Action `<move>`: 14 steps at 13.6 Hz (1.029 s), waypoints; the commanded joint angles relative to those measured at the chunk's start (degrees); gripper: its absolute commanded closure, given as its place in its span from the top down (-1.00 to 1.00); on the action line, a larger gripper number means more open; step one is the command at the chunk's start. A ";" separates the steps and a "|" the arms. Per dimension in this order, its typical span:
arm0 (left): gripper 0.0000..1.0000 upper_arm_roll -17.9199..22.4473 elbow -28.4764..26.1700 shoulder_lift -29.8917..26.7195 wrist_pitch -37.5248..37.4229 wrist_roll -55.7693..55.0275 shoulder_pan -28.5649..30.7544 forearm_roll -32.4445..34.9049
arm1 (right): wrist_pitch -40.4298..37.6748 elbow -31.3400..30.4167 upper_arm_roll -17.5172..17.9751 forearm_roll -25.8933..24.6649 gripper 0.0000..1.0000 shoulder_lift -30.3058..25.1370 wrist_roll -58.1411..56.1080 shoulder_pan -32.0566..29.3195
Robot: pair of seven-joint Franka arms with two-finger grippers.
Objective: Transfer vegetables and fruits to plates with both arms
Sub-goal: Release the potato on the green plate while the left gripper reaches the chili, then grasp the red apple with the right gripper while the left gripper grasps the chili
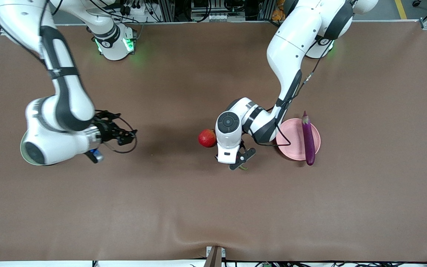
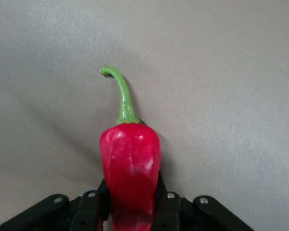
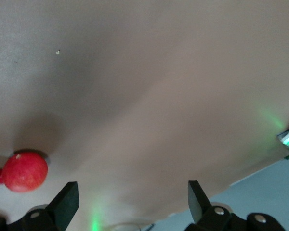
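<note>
My left gripper [image 1: 241,162] is shut on the red chili pepper [image 2: 130,159], low over the table beside the pink plate [image 1: 291,146]. In the front view only the pepper's green stem [image 1: 244,168] shows. In the left wrist view the fingers [image 2: 89,209] press both its sides. The purple eggplant [image 1: 308,139] lies across the pink plate. The round red fruit [image 1: 207,138] sits on the table beside the left wrist, and it also shows in the right wrist view [image 3: 24,171]. My right gripper [image 1: 130,135] is open and empty, up over bare table. The peach-like fruit is hidden.
A pale green plate rim [image 1: 22,147] shows under the right arm's wrist, with the rest covered. The brown mat [image 1: 213,207] covers the table. The right arm's base with green lights [image 1: 115,42] stands at the top edge.
</note>
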 commanded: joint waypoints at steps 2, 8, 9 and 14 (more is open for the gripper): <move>-1.00 2.00 0.50 -1.29 -0.34 0.57 0.24 -0.79 | 6.54 -3.96 -0.55 0.89 1.00 -2.21 7.68 5.37; -1.00 2.89 0.33 -5.94 -7.18 7.06 2.69 -0.88 | 19.00 -6.15 -0.55 6.76 1.00 -1.25 14.19 11.09; -1.00 2.89 0.15 -7.17 -8.77 8.47 3.13 -0.97 | 22.08 -6.51 -0.55 7.30 1.00 -1.07 15.42 12.75; -1.00 2.71 -6.93 -16.30 -20.81 17.42 5.33 -2.72 | 37.37 -6.17 -0.55 7.65 1.00 4.36 26.66 21.19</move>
